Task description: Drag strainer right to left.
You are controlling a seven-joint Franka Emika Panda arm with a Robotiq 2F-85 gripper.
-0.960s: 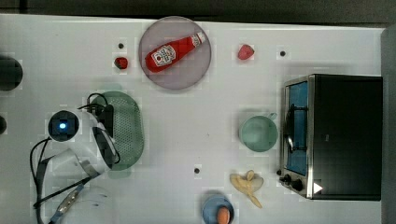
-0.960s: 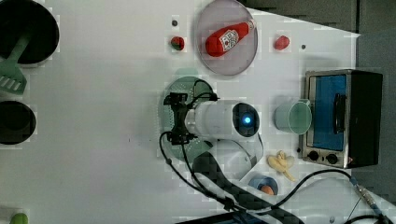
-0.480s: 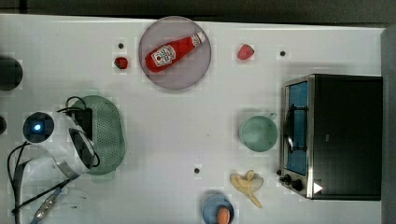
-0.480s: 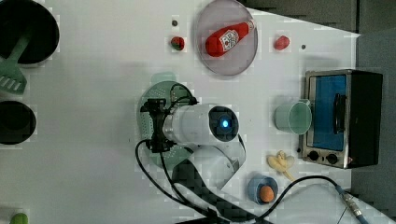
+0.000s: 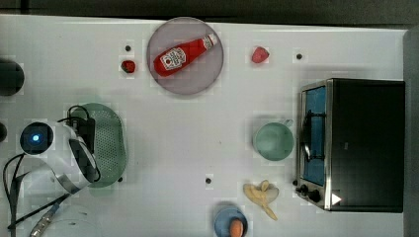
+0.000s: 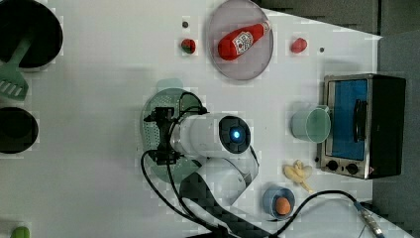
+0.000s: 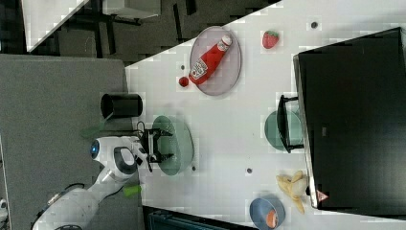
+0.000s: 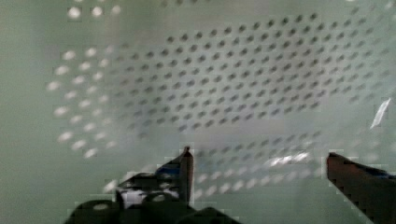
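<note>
The strainer (image 5: 109, 143), a pale mint-green oval basket with a perforated bottom, lies near the top view's left side; it also shows in the left view (image 6: 151, 111) and the right view (image 7: 181, 143). My gripper (image 5: 88, 144) hangs over the edge of the strainer nearest the arm, reaching into it (image 6: 161, 136) (image 7: 160, 143). In the wrist view the gripper (image 8: 258, 151) is open: its dark fingertips (image 8: 187, 165) stand far apart just above the perforated floor (image 8: 243, 84), and nothing is held between them.
A greyish plate (image 5: 202, 79) with a ketchup bottle (image 5: 184, 52) sits at the back. A mint cup (image 5: 273, 140), toaster oven (image 5: 356, 143), banana (image 5: 261, 195) and blue bowl (image 5: 231, 222) lie toward the top view's right. A black pot (image 5: 10, 76) stands at the top view's left edge.
The gripper and the strainer slid together toward the top view's left, most of it in the first half second. The other objects stayed put.
</note>
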